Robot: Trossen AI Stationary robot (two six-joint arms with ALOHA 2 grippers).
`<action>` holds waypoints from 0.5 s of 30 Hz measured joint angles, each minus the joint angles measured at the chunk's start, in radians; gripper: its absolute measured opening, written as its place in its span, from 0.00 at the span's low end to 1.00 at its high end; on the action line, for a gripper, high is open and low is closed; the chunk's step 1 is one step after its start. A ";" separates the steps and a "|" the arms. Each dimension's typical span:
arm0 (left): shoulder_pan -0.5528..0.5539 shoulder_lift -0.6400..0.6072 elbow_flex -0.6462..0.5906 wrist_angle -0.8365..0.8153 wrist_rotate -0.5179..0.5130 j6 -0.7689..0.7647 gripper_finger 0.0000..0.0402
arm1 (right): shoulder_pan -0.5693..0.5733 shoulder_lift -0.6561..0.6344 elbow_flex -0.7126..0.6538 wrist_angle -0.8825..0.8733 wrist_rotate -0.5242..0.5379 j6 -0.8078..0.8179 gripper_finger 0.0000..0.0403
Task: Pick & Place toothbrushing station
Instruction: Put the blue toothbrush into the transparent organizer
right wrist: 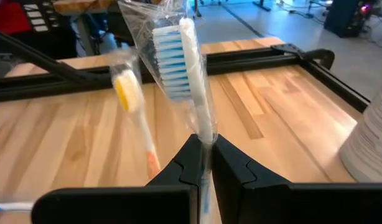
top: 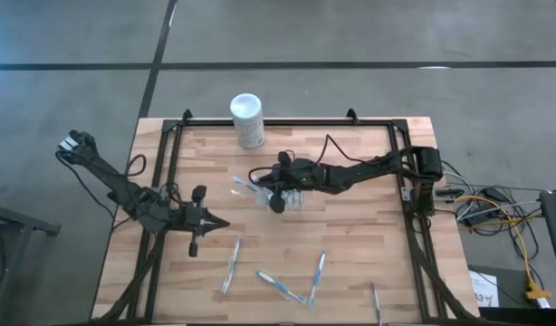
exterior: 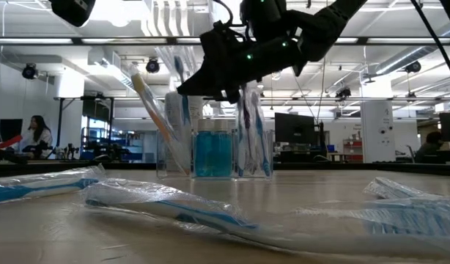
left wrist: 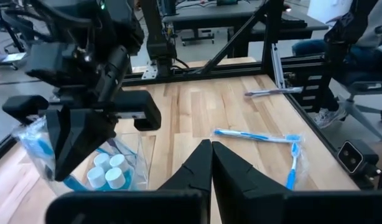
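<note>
In the high view, the right claw (top: 276,201) is seen over the middle of the desk (top: 369,244), directly above the toothbrushing station (top: 291,201), a clear holder standing near the desk's centre. The left claw (top: 216,222) is held high over the left part of the desk, well apart from the station, with its fingers pressed together on nothing. A white canister (top: 248,119) stands at the far edge. Several wrapped toothbrushes (top: 231,264) lie along the near part of the desk.

In the low view, the toothbrushing station (exterior: 214,150) is seen upright on the desk, with blue inside and brushes standing in it. The right claw (exterior: 236,92) hangs just above it, pinching a wrapped toothbrush (exterior: 247,132) whose lower end reaches down into the station. Wrapped brushes lie in the foreground.

In the left wrist view, the left claw (left wrist: 211,149) is shown shut and empty, and the right arm is seen over the station (left wrist: 113,168).

In the right wrist view, the right claw (right wrist: 203,152) is shown pinching the blue-bristled wrapped toothbrush (right wrist: 188,81); a yellow-headed brush (right wrist: 132,102) stands beside it.
</note>
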 joint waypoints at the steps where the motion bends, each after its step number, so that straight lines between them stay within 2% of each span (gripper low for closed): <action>1: 0.000 0.000 0.000 0.000 -0.001 0.002 0.02 | 0.000 0.000 -0.006 0.004 0.002 -0.001 0.03; 8: 0.000 0.001 0.000 0.036 -0.015 0.008 0.02 | -0.003 0.000 -0.018 0.003 0.000 0.015 0.05; 15: 0.000 0.001 0.000 0.045 -0.014 0.002 0.05 | -0.004 -0.002 -0.014 -0.001 -0.002 0.036 0.26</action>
